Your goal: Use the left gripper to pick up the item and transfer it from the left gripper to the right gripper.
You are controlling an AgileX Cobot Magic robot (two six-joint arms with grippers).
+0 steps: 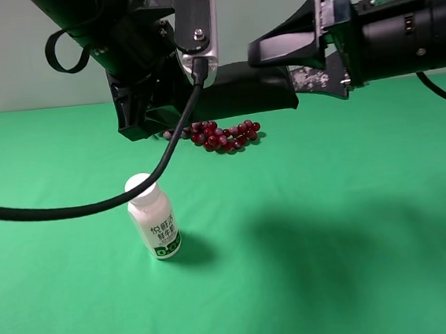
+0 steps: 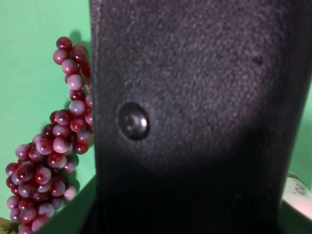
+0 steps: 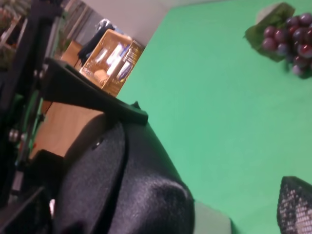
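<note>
Up in the air over the far middle of the table, the left gripper (image 1: 150, 111) has its jaws closed tight on the item (image 1: 247, 92), a matte black soft case that juts out to the right, roughly level and clear of everything below it. From the left wrist camera the item (image 2: 195, 97) fills nearly the whole picture, its felt-like face showing a small round snap button (image 2: 133, 120). The right gripper (image 1: 272, 66) reaches in from the right at about the same height, and its jaws stand wide apart with the free end of the case between them; one wedge-shaped finger (image 1: 290, 40) lies over the top of it. In the right wrist view one dark finger (image 3: 92, 92) runs just beside the rounded end of the item (image 3: 131, 195), but I cannot tell whether it touches. Nothing shows that side clamped. Below the case, on the green cloth (image 1: 333, 243), a bunch of red grapes (image 1: 220, 134) lies towards the far edge, also seen from the left wrist (image 2: 48, 156) and the right wrist (image 3: 287, 39). Nearer and to the left of them a white-capped bottle (image 1: 154, 219) stands upright, well apart from the grapes. A black cable (image 1: 92, 202) sags from the left arm and crosses in front of the bottle's cap.
</note>
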